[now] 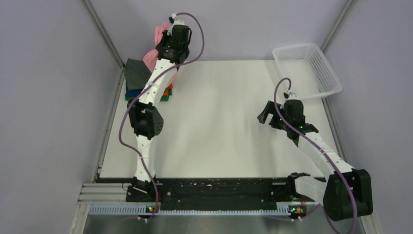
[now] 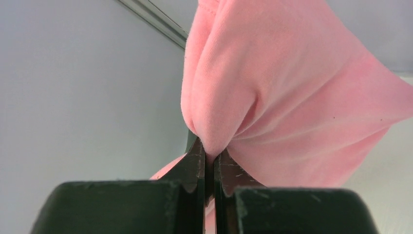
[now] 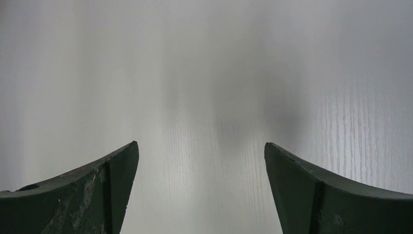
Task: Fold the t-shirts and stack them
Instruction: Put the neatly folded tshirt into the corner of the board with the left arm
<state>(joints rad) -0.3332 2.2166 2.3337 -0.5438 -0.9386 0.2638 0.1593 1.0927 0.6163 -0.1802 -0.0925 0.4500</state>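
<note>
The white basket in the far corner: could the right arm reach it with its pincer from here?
Probably yes. The right pincer is open and empty above bare table, and the basket sits just beyond it on the same side, with nothing between them.

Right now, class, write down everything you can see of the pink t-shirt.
The pink t-shirt is plain, soft cloth with no print showing. It is bunched and creased, not folded, with a fold of it pinched between the shut fingers of the left hand. From above it is held up at the far left corner of the table, by the stack of folded shirts. Whether it touches the stack cannot be told.
</note>
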